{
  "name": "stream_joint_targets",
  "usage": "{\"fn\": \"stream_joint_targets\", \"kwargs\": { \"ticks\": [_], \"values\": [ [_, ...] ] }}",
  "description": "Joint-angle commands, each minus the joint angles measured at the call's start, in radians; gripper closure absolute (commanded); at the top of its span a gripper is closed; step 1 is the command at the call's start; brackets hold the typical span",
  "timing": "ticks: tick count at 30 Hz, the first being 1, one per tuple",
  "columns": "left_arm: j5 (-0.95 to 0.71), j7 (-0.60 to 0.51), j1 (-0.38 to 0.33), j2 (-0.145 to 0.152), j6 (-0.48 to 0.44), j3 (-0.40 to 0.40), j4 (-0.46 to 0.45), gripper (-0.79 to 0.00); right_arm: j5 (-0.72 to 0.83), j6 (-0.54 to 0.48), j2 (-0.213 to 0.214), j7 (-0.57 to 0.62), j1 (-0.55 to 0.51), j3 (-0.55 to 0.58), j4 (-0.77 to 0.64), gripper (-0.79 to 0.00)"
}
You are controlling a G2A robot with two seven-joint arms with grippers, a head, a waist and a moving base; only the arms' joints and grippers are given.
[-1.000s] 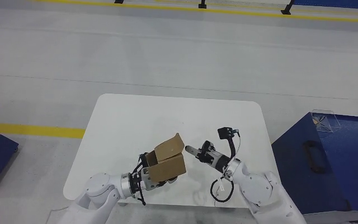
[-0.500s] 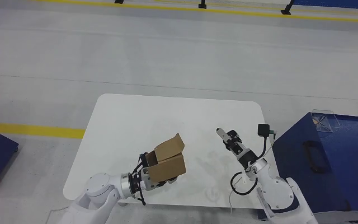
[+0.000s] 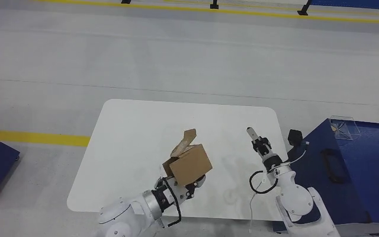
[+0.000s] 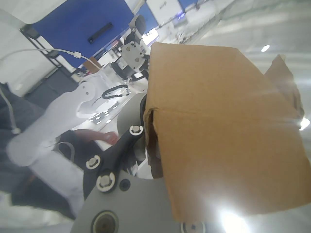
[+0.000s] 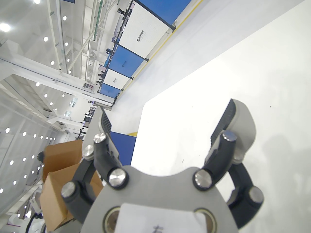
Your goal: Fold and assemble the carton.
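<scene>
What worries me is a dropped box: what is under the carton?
The left gripper holds the carton from below, over the table. The carton's underside is hidden by the carton itself.

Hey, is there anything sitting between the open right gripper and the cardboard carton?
Nothing visible. Only bare table lies between the right gripper and the carton off to its left.

The carton (image 3: 190,165) is plain brown, the worktop (image 3: 136,130) white, the right gripper (image 5: 167,112) grey with black ribbed pads (image 5: 106,121), and the floor (image 3: 177,53) pale grey with yellow lines.
</scene>
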Motion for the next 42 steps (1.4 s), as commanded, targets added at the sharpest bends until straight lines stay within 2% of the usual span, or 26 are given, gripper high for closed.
{"fn": "stream_joint_targets", "kwargs": {
  "ticks": [1, 3, 4, 6, 10, 12, 17, 22, 25, 26, 27, 31, 35, 37, 39, 41, 42],
  "values": [
    [-0.151, 0.318, -0.027, -0.022, -0.151, 0.055, -0.012, 0.0, 0.003, 0.001, -0.001, 0.001, -0.001, 0.003, 0.002, -0.785],
    [-0.254, 0.506, -0.064, -0.048, -0.325, 0.099, 0.0, 0.0, 0.003, 0.001, -0.001, 0.002, -0.005, 0.006, 0.002, -0.785],
    [-0.269, 0.569, -0.092, -0.059, -0.367, 0.133, 0.01, 0.0, 0.003, 0.003, -0.002, 0.0, -0.008, 0.008, 0.001, -0.785],
    [-0.287, 0.659, -0.133, -0.081, -0.507, 0.175, 0.063, 0.0, 0.006, 0.006, -0.003, 0.0, -0.012, 0.011, 0.001, -0.785],
    [-0.238, 0.84, -0.236, -0.125, -0.703, 0.258, 0.185, 0.0, 0.013, 0.009, -0.004, 0.002, -0.019, 0.018, -0.002, -0.785],
    [-0.2, 0.932, -0.294, -0.146, -0.758, 0.294, 0.246, 0.0, 0.015, 0.011, -0.005, -0.001, -0.022, 0.021, -0.003, -0.785],
    [-0.142, 1.063, -0.406, -0.197, -0.865, 0.351, 0.405, 0.0, 0.01, 0.017, -0.008, -0.004, -0.026, 0.023, -0.008, -0.785],
    [-0.227, 1.102, -0.468, -0.248, -0.863, 0.374, 0.554, 0.0, 0.006, 0.026, -0.01, -0.003, -0.026, 0.023, -0.01, -0.785],
    [-0.274, 1.084, -0.494, -0.274, -0.858, 0.386, 0.608, -0.351, 0.004, 0.032, -0.012, -0.003, -0.021, 0.019, -0.008, -0.785],
    [-0.283, 1.077, -0.5, -0.281, -0.857, 0.387, 0.63, -0.727, 0.002, 0.033, -0.012, -0.002, -0.019, 0.017, -0.008, -0.785],
    [-0.283, 1.07, -0.508, -0.287, -0.853, 0.389, 0.65, -0.785, -0.001, 0.035, -0.013, -0.003, -0.018, 0.015, -0.007, -0.785],
    [-0.294, 1.029, -0.522, -0.306, -0.835, 0.386, 0.68, -0.785, -0.004, 0.043, -0.016, -0.006, -0.012, 0.008, -0.004, -0.785],
    [-0.279, 1.01, -0.505, -0.308, -0.817, 0.353, 0.609, -0.785, -0.013, 0.055, -0.018, -0.007, 0.001, 0.001, -0.001, -0.785],
    [-0.245, 1.014, -0.477, -0.298, -0.789, 0.324, 0.517, -0.785, -0.02, 0.065, -0.019, -0.003, 0.006, -0.003, -0.003, -0.785],
    [-0.195, 1.013, -0.432, -0.28, -0.717, 0.287, 0.384, -0.785, -0.031, 0.078, -0.02, 0.006, 0.013, -0.007, -0.008, -0.785],
    [-0.129, 0.989, -0.368, -0.255, -0.584, 0.251, 0.231, -0.785, -0.046, 0.087, -0.019, 0.024, 0.021, -0.012, -0.011, -0.785],
    [-0.108, 0.96, -0.325, -0.24, -0.478, 0.241, 0.153, -0.785, -0.06, 0.089, -0.019, 0.03, 0.026, -0.014, -0.012, -0.785]
  ]
}}
